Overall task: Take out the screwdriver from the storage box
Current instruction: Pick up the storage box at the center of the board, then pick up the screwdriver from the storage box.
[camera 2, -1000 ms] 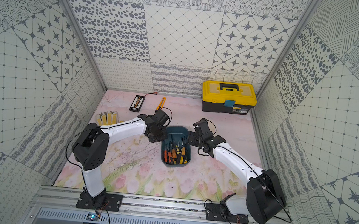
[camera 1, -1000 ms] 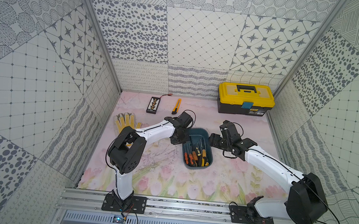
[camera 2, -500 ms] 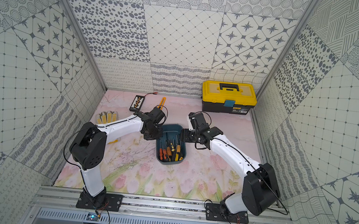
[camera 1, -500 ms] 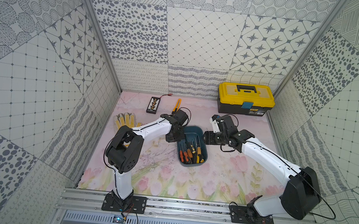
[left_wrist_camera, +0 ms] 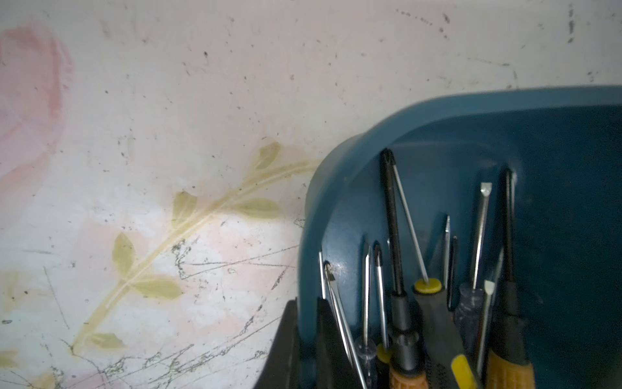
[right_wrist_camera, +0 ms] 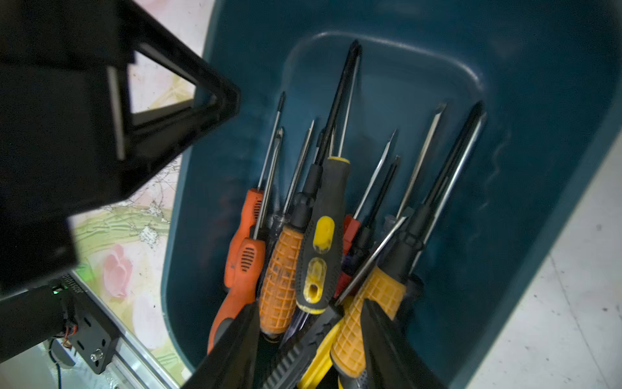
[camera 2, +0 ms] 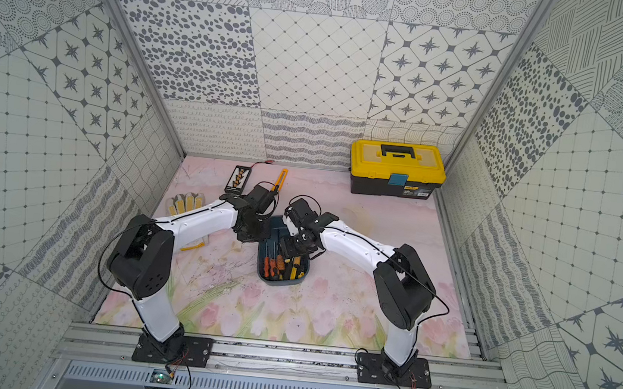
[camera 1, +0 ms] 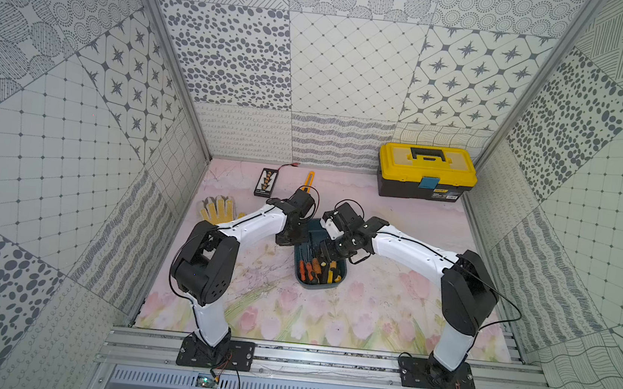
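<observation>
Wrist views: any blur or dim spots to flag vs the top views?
Left wrist view: dim, soft; the storage box rim smears, the fingers on its wall sit in shadow. Right wrist view: screwdriver handles sharp, slight blur on the right gripper fingers; the left arm a dark blur. Both top views: evenly lit, sharp, wide-angle walls splayed.

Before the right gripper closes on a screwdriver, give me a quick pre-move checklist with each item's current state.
1. Left gripper clamped on storage box wall: ok.
2. Right gripper over the screwdrivers: ok.
3. Right fingers apart with handles between: ok.
4. Only one handle between them: not ok, several are crowded there.
5. Box flat on the table: ok.
</observation>
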You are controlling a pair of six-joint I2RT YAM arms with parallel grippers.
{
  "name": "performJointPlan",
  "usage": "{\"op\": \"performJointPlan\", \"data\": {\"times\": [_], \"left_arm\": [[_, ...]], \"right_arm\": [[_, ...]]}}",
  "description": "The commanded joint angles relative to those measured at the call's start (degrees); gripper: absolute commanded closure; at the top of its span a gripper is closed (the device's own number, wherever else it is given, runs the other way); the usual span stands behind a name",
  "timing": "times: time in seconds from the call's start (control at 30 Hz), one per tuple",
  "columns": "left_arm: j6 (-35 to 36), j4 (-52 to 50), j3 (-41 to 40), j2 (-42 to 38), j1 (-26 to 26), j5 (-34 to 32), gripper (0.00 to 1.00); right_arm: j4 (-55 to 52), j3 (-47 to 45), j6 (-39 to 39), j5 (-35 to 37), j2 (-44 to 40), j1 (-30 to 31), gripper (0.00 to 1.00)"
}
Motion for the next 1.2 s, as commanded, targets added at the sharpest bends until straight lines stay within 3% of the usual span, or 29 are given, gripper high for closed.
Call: {"op": "performJointPlan", "data": {"times": [0.0, 0.57, 0.9, 1.17], "left_arm": [[5.7, 1.5, -0.5, -1.0, 0.6, -2.4, 0.98], [5.1, 4.0, -4.2, -1.4, 0.9, 1.2, 0.98], [4.8, 4.5, -3.9, -2.4, 1.1, 0.5, 0.98], [6.5, 4.5, -3.7, -2.6, 2.2, 0.2, 0.98]], "right_arm": [[-0.4, 2.6, 1.8, 2.0, 2.3, 0.4, 0.46], [-0.4, 5.5, 6.7, -1.9, 10.8, 0.8, 0.51], [-0.8, 5.0, 7.1, -1.1, 10.7, 0.8, 0.77], [1.9, 3.9, 8.4, 1.4, 6.0, 0.6, 0.99]]}}
